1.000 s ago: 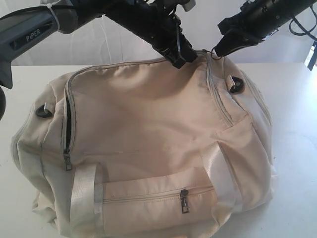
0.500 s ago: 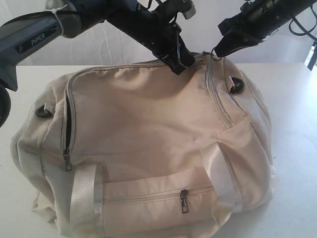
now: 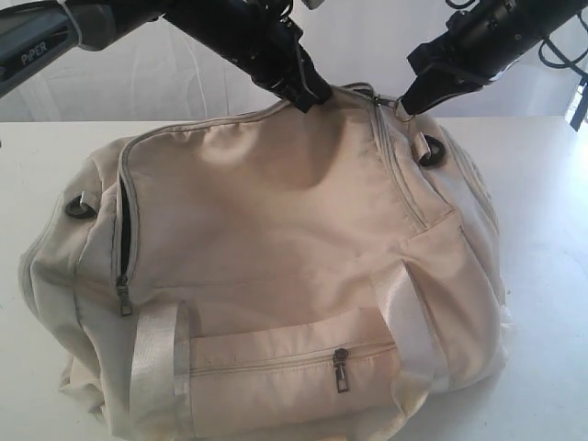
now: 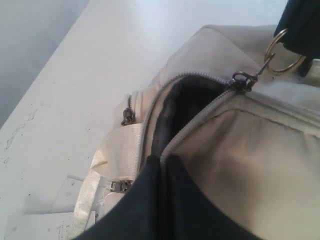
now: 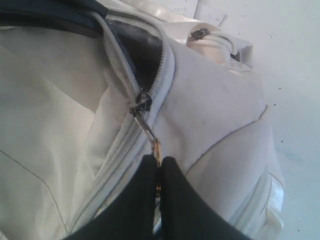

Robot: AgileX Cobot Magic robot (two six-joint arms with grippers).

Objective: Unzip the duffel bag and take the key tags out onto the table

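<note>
tabletop [image 3: 551, 276] bears duffel bag [image 3: 276, 230]; wrist views reveal lining [image 4: 187, 100].

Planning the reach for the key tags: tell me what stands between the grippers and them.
The duffel bag itself does: its top zipper is only partly open, showing dark lining, and no key tags are visible. The left gripper pinches the bag's edge; the right gripper pinches the zipper pull.

You're in a robotics lab or test-bench setup. Evidence: wide white table [image 3: 542, 276] w/ plain white backdrop [image 3: 184, 83] behind, no household furnishings. Left arm [image 3: 37, 50], grey casing marked "PIPER", and right arm [image 3: 487, 37] overhang the table. Loose black cables [image 3: 556, 46] trail beside the right arm.
</note>
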